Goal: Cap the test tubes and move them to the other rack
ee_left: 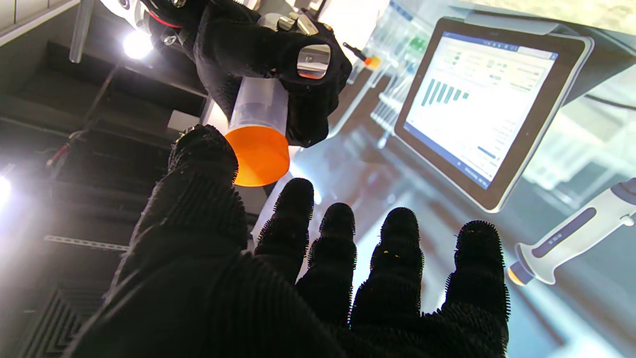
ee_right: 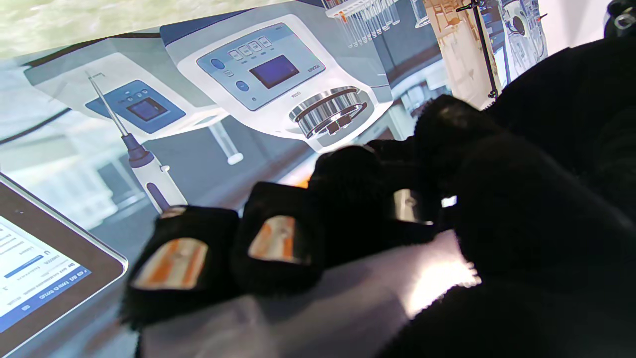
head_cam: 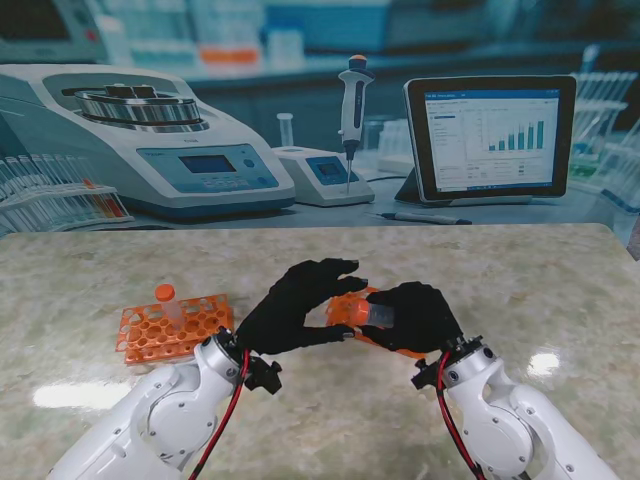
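Observation:
My right hand (head_cam: 422, 316) is shut on a clear test tube (ee_left: 258, 104), held sideways above the table with its orange cap (ee_left: 261, 151) pointing at my left hand (head_cam: 298, 305). The left hand is open, fingers spread around the cap's end. Its thumb (ee_left: 206, 164) sits right beside the cap, and I cannot tell if it touches. In the right wrist view the fingers (ee_right: 278, 233) curl over the tube's body (ee_right: 298, 308). An orange rack (head_cam: 145, 340) lies at the left with one capped tube (head_cam: 167, 300) upright in it. A second orange rack (head_cam: 402, 350) is mostly hidden under my right hand.
The marble table (head_cam: 500, 270) ends at a far edge where a printed lab backdrop rises, showing a centrifuge (head_cam: 140, 140), a pipette (head_cam: 352, 110) and a tablet (head_cam: 490, 135). Both forearms rise from the near corners.

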